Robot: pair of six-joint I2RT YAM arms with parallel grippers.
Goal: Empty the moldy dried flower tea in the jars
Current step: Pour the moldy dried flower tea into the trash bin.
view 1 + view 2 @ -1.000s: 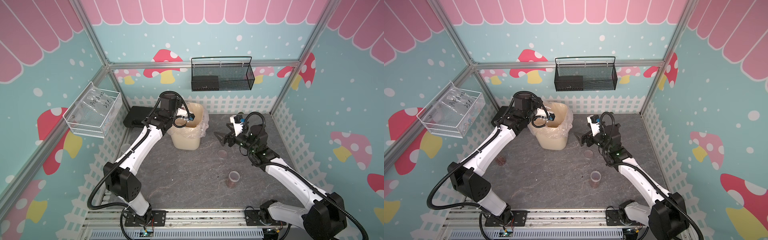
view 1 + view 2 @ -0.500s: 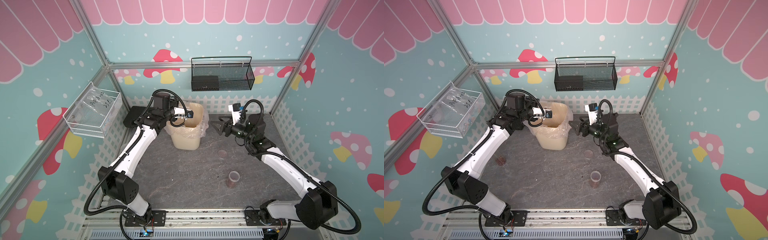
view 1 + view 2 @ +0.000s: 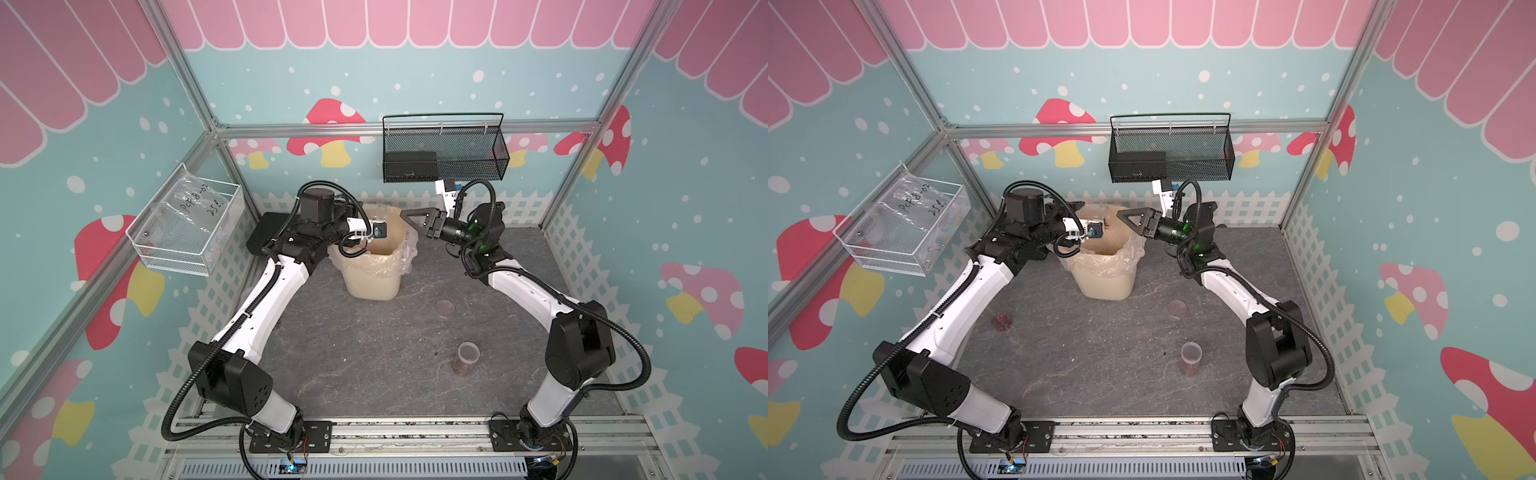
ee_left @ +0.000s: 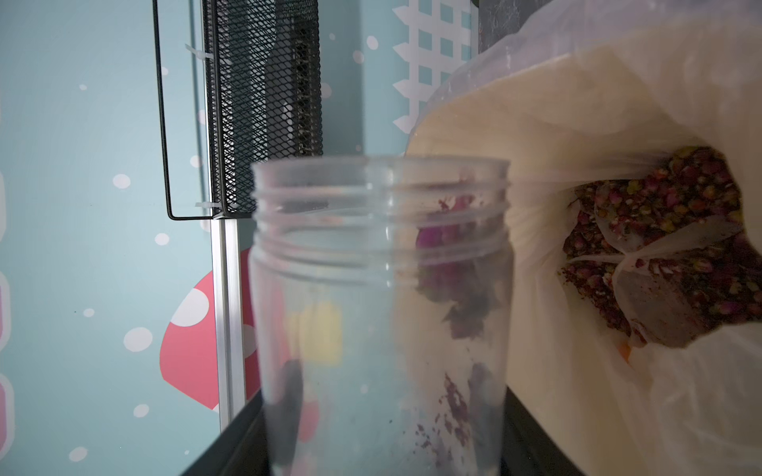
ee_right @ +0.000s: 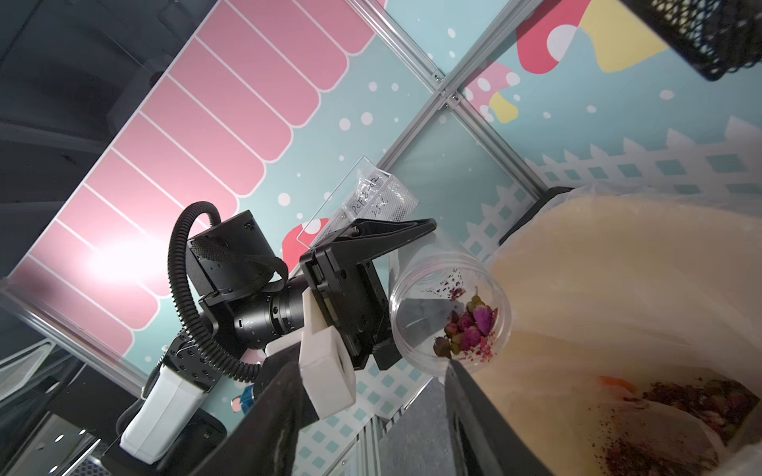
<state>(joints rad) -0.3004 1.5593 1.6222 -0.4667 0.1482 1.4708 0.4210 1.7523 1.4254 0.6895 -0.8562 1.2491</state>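
Left fingers (image 5: 391, 235) clamp jar (image 5: 449, 288) tipped over bin (image 3: 370, 286), tea (image 5: 470, 325) near mouth; right fingers (image 5: 474, 412) apart, empty.

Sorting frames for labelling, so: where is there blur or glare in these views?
Left wrist view: the jar is near and blurred, the tea in the bin behind sharper. Right wrist view: glare patch on the pink wall panel, jar crisp. Both top views: evenly lit.

Teal mushroom-print walls (image 3: 415, 75), pink scalloped border (image 3: 374, 20), grey slate floor (image 3: 374, 353), black mesh wall basket (image 3: 457, 153)
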